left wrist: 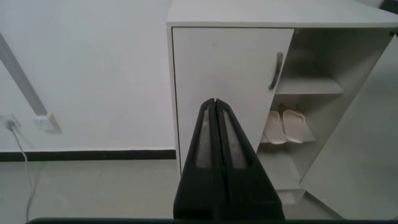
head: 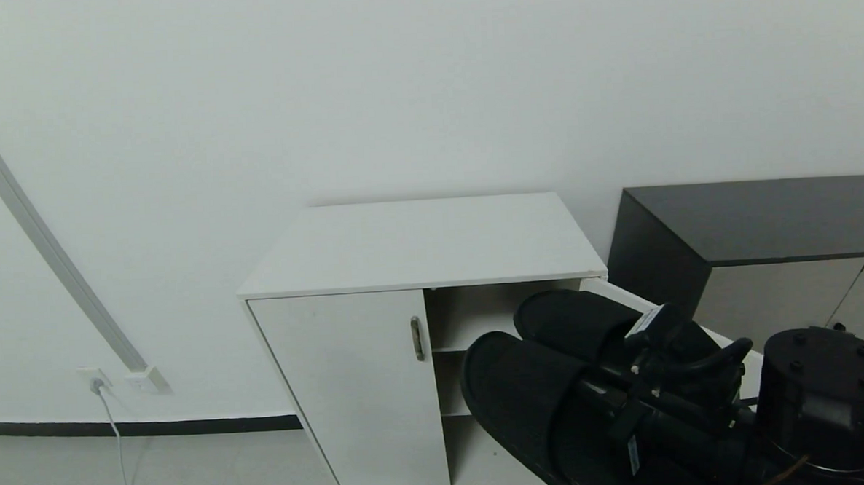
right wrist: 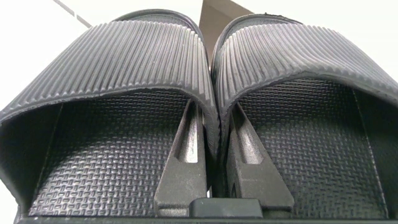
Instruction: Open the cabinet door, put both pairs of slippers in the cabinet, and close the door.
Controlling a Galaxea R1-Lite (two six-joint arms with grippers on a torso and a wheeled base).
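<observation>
A pair of black slippers (head: 533, 384) hangs side by side in front of the open right half of the white cabinet (head: 417, 243). My right gripper (head: 617, 384) is shut on them. Its fingers (right wrist: 186, 149) reach in under the ribbed straps (right wrist: 124, 62) and pinch the two inner side walls together. The cabinet's left door (head: 351, 392) is closed, with a metal handle (head: 416, 338). The right door (head: 616, 294) is swung open to the right. A light-coloured pair of slippers (left wrist: 286, 126) lies on the middle shelf inside. My left gripper (left wrist: 215, 109) is shut and empty, pointing at the closed door (left wrist: 230, 93).
A dark low cabinet (head: 766, 213) stands right of the white one, close behind the open door. On the wall to the left are a slanted conduit (head: 38, 230) and a socket (head: 95, 377) with a hanging cable. Bare floor lies left of the cabinet.
</observation>
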